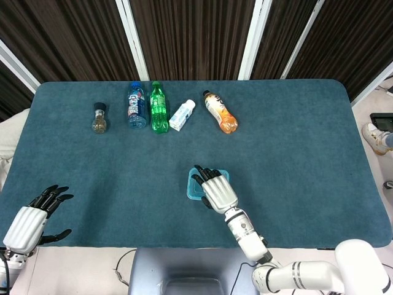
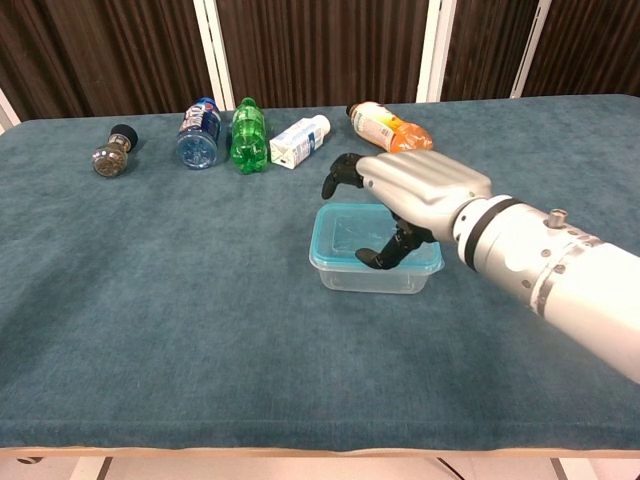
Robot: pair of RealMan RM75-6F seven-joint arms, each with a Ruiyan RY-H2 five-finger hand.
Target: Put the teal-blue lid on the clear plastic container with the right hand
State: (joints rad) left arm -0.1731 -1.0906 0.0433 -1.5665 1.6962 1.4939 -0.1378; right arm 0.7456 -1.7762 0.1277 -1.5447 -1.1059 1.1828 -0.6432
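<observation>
The teal-blue lid (image 2: 350,236) sits flat on top of the clear plastic container (image 2: 372,274), which stands on the blue-covered bench (image 2: 180,300) a little toward the near edge and near its middle; the bench runs wide under both views. The right hand (image 2: 420,190) hovers over the far right part of the lid, palm down, its fingers (image 2: 343,172) loosely spread and slightly curled with nothing between them; whether the thumb tip touches the lid I cannot tell. In the head view the right hand (image 1: 218,190) covers most of the lid (image 1: 193,187). The left hand (image 1: 27,224) hovers over the near left corner of the bench, fingers apart, holding nothing. Along the far side lie five things in a row: a green bottle (image 2: 248,135); a blue-labelled bottle (image 2: 200,131); an orange bottle (image 2: 392,131); a small white bottle (image 2: 300,140); and, smallest, a little dark-capped jar (image 2: 113,152) at the left end.
</observation>
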